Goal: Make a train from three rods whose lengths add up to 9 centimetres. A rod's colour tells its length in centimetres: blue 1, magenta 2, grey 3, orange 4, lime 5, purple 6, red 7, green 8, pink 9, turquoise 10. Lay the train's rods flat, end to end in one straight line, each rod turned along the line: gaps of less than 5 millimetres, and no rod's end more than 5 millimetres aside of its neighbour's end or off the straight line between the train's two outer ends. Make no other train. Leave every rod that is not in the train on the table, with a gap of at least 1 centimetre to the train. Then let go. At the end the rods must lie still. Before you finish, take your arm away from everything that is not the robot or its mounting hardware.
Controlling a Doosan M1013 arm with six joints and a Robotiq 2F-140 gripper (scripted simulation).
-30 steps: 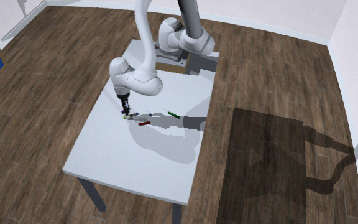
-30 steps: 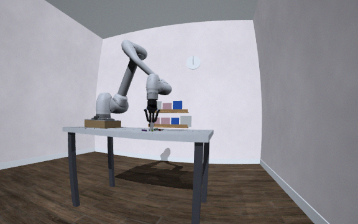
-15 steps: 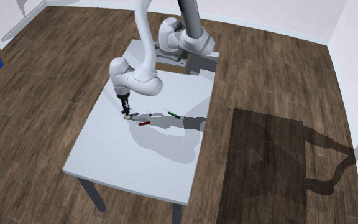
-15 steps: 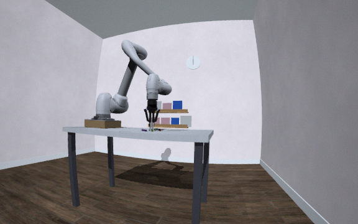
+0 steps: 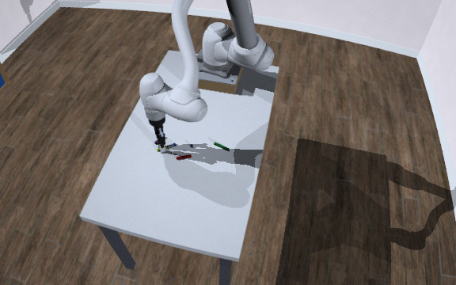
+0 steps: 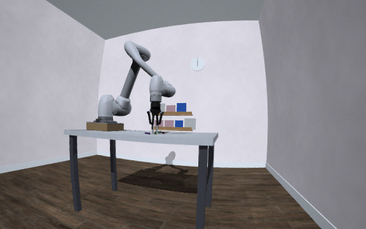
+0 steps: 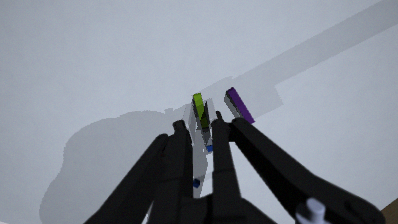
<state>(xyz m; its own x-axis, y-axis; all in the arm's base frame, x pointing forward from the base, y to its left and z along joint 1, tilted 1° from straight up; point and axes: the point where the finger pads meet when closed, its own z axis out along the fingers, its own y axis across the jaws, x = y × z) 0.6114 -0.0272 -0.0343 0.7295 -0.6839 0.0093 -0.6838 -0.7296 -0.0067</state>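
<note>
Releasing, the gripper (image 7: pixel 202 131) stands slightly parted at the wrist view's centre, holding nothing. A lime rod (image 7: pixel 199 106) lies just beyond its tips, a purple rod (image 7: pixel 239 105) to the right (2 blue rods show between the fingers). Lifting straight up should avoid nudging the lime rod.

Under the matt black, plastic-looking gripper (image 7: pixel 202 131) lies a smooth, matt pale-grey table top (image 5: pixel 141 198). Ahead of its fingertips, the lime rod (image 7: pixel 199 106) and purple rod (image 7: pixel 240 105) look smooth, evenly coloured plastic.
</note>
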